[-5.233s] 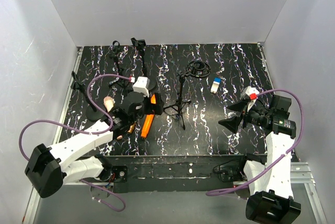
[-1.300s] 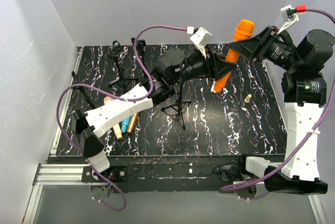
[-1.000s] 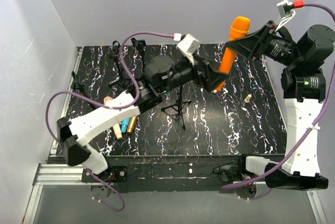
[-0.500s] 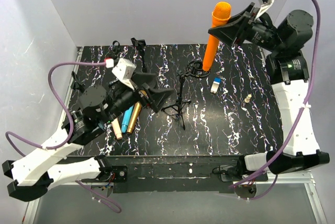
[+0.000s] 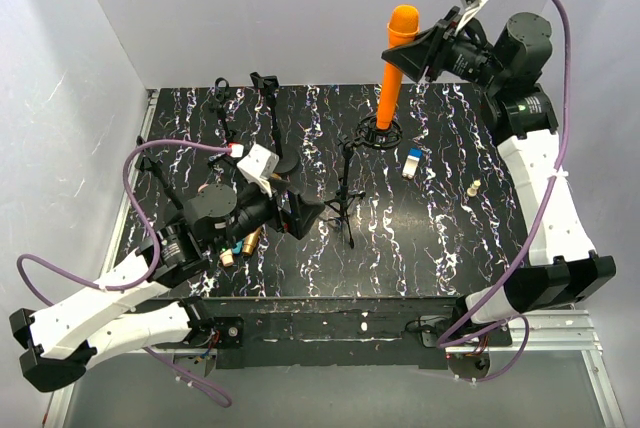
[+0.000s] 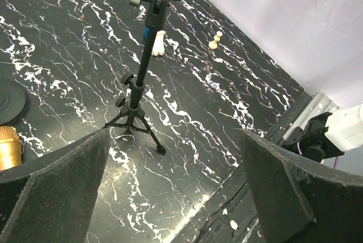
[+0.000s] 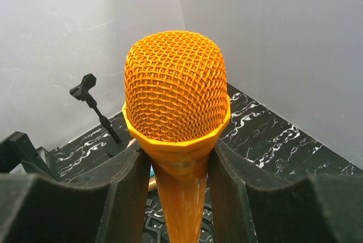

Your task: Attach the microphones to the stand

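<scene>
Top view: R gripper (image 5: pixel 408 50) is clamped partway shut round the orange mic (image 5: pixel 392 73), just under its head. The mic is held near upright, high over the table (image 5: pixel 450 248). Its tail sits at the ring clip (image 5: pixel 377 134) of the tripod stand (image 5: pixel 345 198); can't tell if it's inside the ring or just above. L gripper (image 5: pixel 305 214) hangs low, left of the stand, jaws wide, nothing in them.

L wrist view: both pads (image 6: pixel 51 186) spread wide w/ nothing between. Stand's legs are on the table ahead, gold mic (image 6: pixel 8 147) lying at left edge.

R wrist view: mic's mesh head fills the frame, fingers (image 7: pixel 116 197) pressed on the neck either side.

Risks, imo: an off-centre tail catches the ring's rim and tips the light tripod, which nothing steadies. Or letting go before it seats drops the mic.
</scene>
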Controlling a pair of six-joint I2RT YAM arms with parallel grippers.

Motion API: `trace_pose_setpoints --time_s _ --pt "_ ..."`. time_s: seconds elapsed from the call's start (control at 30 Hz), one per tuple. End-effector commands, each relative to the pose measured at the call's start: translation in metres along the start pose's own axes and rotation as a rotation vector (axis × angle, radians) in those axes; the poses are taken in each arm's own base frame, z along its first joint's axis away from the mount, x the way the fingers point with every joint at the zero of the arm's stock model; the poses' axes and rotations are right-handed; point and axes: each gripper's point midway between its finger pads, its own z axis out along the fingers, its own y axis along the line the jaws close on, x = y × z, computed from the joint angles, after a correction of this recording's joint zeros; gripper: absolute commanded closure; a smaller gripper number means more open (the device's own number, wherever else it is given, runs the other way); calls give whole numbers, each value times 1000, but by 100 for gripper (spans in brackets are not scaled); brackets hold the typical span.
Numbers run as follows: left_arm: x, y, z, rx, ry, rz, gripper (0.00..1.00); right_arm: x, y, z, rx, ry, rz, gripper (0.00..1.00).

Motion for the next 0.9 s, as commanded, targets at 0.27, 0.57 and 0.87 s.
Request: trace_pose_setpoints --time_s 0.27,0.57,0.87 --pt "5 -2 5 17 -9 -34 2 27 -11 7 -10 9 -22 99" --pt "13 -5 9 33 17 -49 2 55 5 -2 -94 66 2 99" --pt "16 -7 9 44 18 -63 2 90 22 -20 -162 136 26 87"
